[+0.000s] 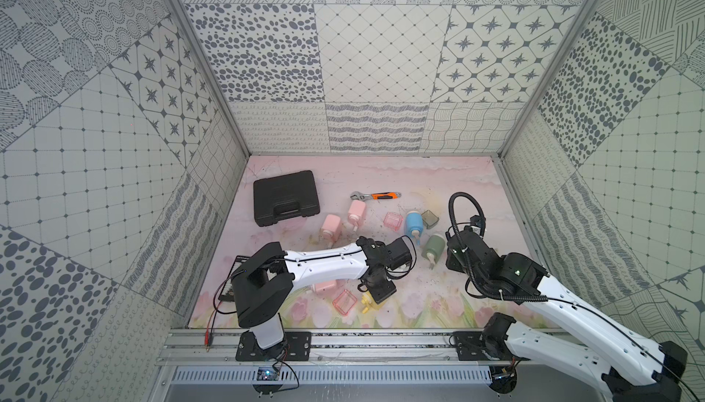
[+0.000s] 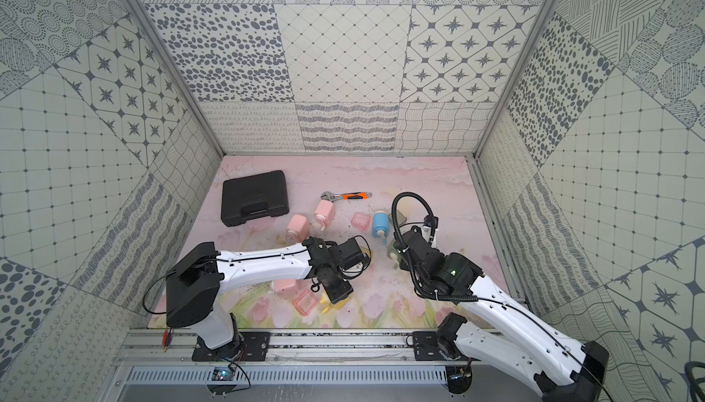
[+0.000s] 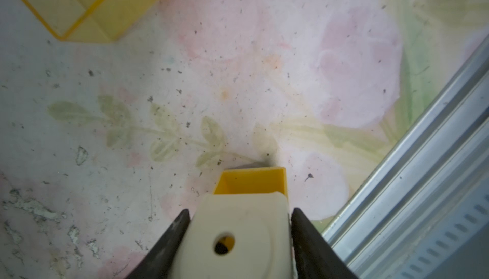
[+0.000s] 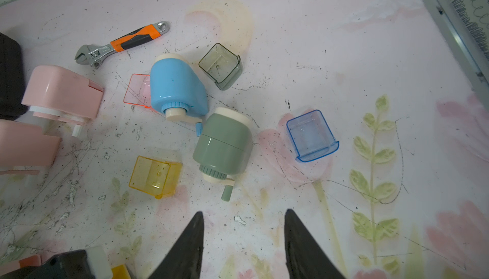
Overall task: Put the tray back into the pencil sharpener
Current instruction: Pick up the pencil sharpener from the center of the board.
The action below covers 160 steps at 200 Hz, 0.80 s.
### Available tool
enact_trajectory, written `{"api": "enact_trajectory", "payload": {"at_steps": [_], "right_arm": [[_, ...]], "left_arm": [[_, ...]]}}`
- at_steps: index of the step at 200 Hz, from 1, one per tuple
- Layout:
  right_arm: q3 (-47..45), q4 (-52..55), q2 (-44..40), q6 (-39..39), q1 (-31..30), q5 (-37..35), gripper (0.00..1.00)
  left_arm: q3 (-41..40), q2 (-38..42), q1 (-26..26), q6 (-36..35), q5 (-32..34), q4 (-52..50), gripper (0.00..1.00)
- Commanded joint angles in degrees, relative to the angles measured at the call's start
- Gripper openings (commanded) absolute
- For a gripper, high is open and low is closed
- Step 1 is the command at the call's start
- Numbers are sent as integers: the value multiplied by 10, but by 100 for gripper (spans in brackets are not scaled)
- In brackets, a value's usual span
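Both top views show the left gripper point(image 1: 373, 299) low near the bench's point(image 1: 419, 304) front edge, its wrist hiding all but a scrap of yellow beneath it. Left wrist view settles it: the fingers point(image 3: 174, 238) pinch the cream face of the yellow pencil sharpener point(image 3: 246, 224), likely steadying it with its hollow slot open for the yellow tray point(image 3: 87, 5), which lies apart, cut off by the frame. Right wrist view has the right gripper point(image 4: 244, 211) spread and empty above the bench, the same tray loose beside the green sharpener point(image 4: 225, 145).
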<state>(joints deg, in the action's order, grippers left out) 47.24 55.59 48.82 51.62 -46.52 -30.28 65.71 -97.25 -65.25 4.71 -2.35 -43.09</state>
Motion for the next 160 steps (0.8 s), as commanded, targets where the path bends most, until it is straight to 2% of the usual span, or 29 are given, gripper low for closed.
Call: {"api": "enact_trajectory", "payload": {"at_steps": [1, 39, 59, 73, 95, 128, 160], "right_arm": [[19, 3, 4, -4, -1, -8, 50], [18, -1, 6, -2, -1, -3, 49], [17, -6, 12, -1, -1, 10, 49], [20, -7, 17, -6, -1, 21, 49], [21, -13, 24, -20, -1, 29, 49], [21, -38, 37, -45, 0, 25, 49], [21, -68, 65, -53, 0, 36, 49]], "left_arm": [[-2, -2, -4, -12, -20, -31, 51], [-2, 14, -4, -16, -12, -44, 33], [-1, 41, -4, -39, 7, -53, 27], [1, 67, -2, -81, 15, -54, 22], [-17, 127, 16, -201, 4, -36, 8], [-12, 177, 93, -295, -47, -41, 5], [31, 121, 153, -355, -38, -96, 5]]}}
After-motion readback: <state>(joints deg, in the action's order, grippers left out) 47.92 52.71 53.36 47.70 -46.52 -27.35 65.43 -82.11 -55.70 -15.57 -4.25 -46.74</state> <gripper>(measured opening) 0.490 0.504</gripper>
